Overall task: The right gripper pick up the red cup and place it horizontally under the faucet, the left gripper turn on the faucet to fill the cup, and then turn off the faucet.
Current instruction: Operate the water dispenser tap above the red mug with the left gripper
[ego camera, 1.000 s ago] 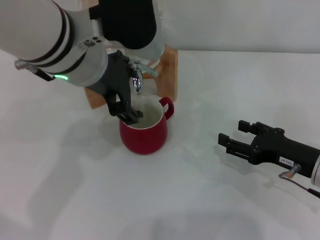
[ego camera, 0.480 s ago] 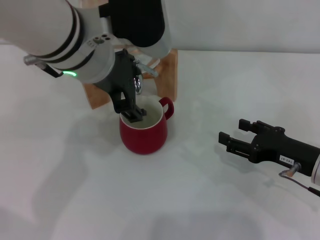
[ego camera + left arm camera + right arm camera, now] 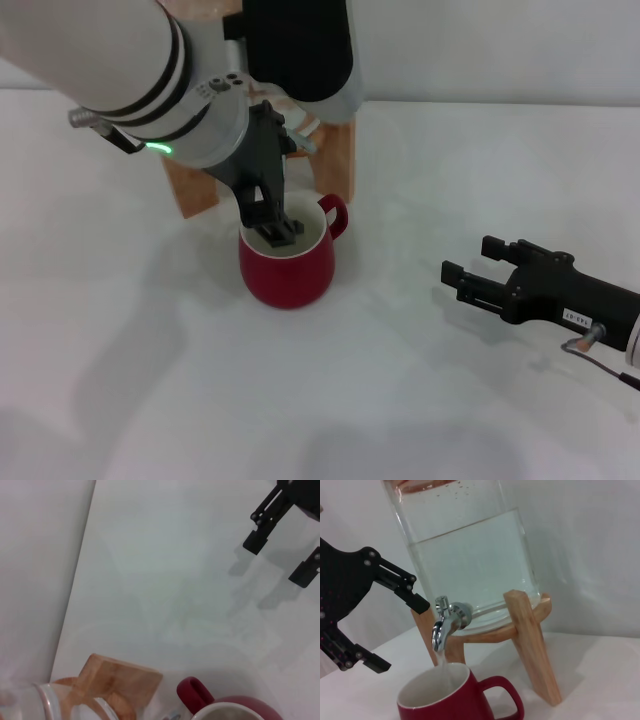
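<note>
- Looking down from the head view: the red cup (image 3: pixel 288 262) is standing upright on the white table (image 3: pixel 420 400), just in front of the wooden stand (image 3: pixel 340 150). The left gripper (image 3: pixel 275 228) is hanging over the cup's rim, fingers spread, holding nothing, and hiding the faucet. The right gripper (image 3: pixel 468 281) is lying well apart toward the right edge, fingers parted and empty, with bare table between it and the cup.
- Left wrist view: only the cup's handle (image 3: pixel 193 692) and part of the rim are showing, beside a stand leg (image 3: pixel 117 677); the right gripper's fingers (image 3: pixel 260 532) are sitting far off across open table.
- Right wrist view: this one alone is showing the faucet (image 3: pixel 445 625), its spout directly above the cup (image 3: pixel 455 700), a thin stream running down into it. The water jar (image 3: pixel 470 550) is resting on the stand; the left gripper (image 3: pixel 395 625) is spreading its fingers just beside the faucet, apart from it.
</note>
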